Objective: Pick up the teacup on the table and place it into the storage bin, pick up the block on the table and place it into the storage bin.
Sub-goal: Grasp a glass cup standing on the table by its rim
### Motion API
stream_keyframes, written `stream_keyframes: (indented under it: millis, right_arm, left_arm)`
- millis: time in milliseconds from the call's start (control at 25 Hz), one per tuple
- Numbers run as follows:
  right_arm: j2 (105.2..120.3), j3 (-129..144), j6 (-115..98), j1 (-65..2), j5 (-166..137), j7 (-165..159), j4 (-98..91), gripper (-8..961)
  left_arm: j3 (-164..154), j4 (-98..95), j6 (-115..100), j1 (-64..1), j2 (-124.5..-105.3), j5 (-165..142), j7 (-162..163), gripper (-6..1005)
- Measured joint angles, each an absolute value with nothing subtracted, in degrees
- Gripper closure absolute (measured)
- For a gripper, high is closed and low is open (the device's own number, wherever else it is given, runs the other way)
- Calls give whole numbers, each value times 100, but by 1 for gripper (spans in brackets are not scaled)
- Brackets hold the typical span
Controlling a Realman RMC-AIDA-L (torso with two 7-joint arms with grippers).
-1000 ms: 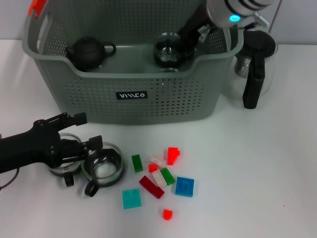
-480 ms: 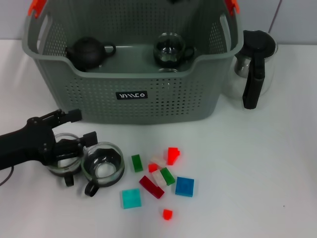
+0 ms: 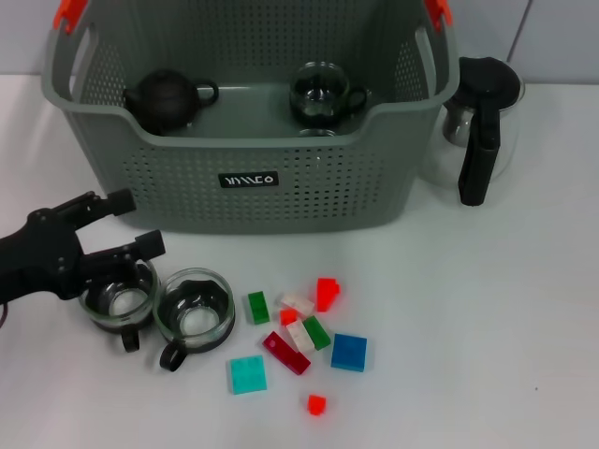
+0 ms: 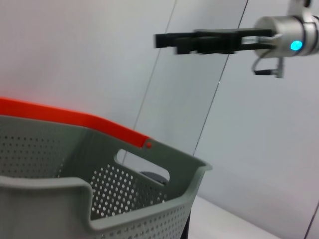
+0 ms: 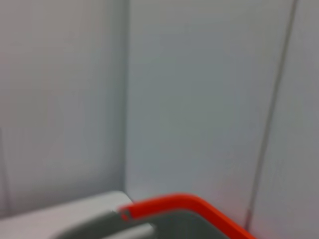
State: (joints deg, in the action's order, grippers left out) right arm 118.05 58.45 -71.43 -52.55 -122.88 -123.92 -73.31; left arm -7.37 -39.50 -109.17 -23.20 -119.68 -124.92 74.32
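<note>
Two glass teacups (image 3: 154, 311) sit side by side on the white tabletop (image 3: 487, 327) at lower left, beside small plastic blocks (image 3: 301, 332). Left gripper (image 3: 124, 224) has its black fingers spread wide, one over the leftmost cup's rim, gripping nothing. Behind stands the perforated grey-green bin (image 3: 248, 112), holding a dark teapot (image 3: 168, 96) and a third cup (image 3: 323, 94). Right gripper (image 4: 169, 41) hangs above the bin; whether its fingers are parted I cannot tell.

We see our left gripper (image 3: 120, 224) spread open over a glass teacup (image 3: 117, 306) on the white table (image 3: 487, 318), a second cup (image 3: 194, 313) beside it. Coloured blocks (image 3: 299, 337) lie scattered nearby. The storage bin (image 3: 253, 178) holds a black teapot (image 3: 167, 98) and a glass cup (image 3: 323, 94).
</note>
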Motion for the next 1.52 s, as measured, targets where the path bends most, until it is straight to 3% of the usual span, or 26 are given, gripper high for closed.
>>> stream_keyframes:
  millis: [80, 680, 960, 1520]
  right_arm:
    - [11818, 5843, -7408, -4982, -11856, -12342, -7663, 26]
    - [11925, 5761, -9931, -3506, -10555, -10792, -7650, 41]
    - [11893, 5822, -10960, -3510, -11115, -10206, -6721, 44]
    - [11920, 5821, -10917, -3833, -11610, -10199, -6290, 45]
  left_arm:
    - [-615, -3957, -11019, -2320, -11955, -12485, 7462, 91]
    - [-465, -4039, -11212, -2218, -11961, -12192, 7471, 93]
    - [-464, -4357, -11200, -2176, -11915, -12257, 7999, 96]
    - [-534, -4939, -10529, -2159, -11822, -12877, 9375, 95]
